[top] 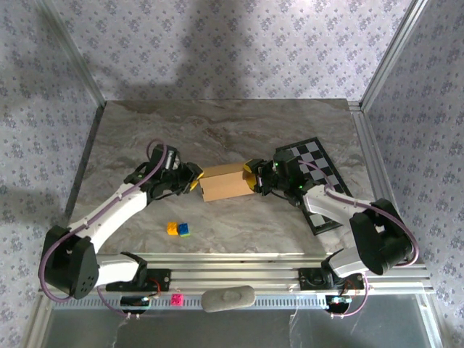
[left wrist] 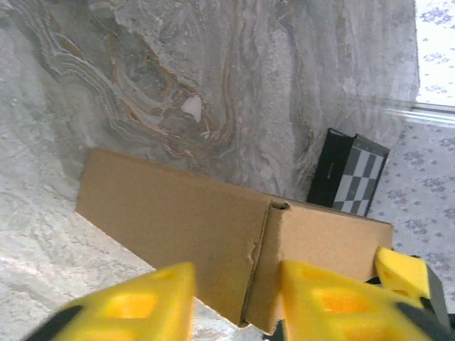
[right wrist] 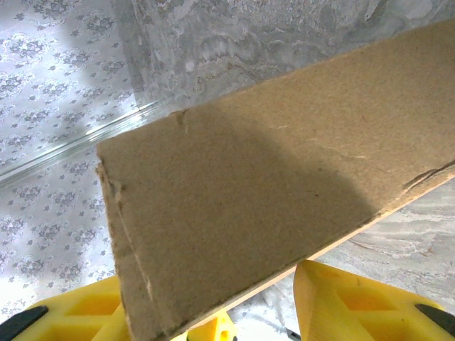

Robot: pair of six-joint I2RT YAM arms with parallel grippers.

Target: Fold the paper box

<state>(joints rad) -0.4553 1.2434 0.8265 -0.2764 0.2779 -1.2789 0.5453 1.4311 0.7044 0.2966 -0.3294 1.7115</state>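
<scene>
Both grippers flank the box [top: 223, 183] mid-table, its length running left to right: left gripper [top: 194, 176] straddles its left end, jaws parted; right gripper [top: 251, 177] is at its right end, jaws also parted.

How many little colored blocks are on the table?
2. A yellow block and a blue block sit touching each other on the table, nearer the arms than the box. More could be hidden behind the box or arms.
</scene>
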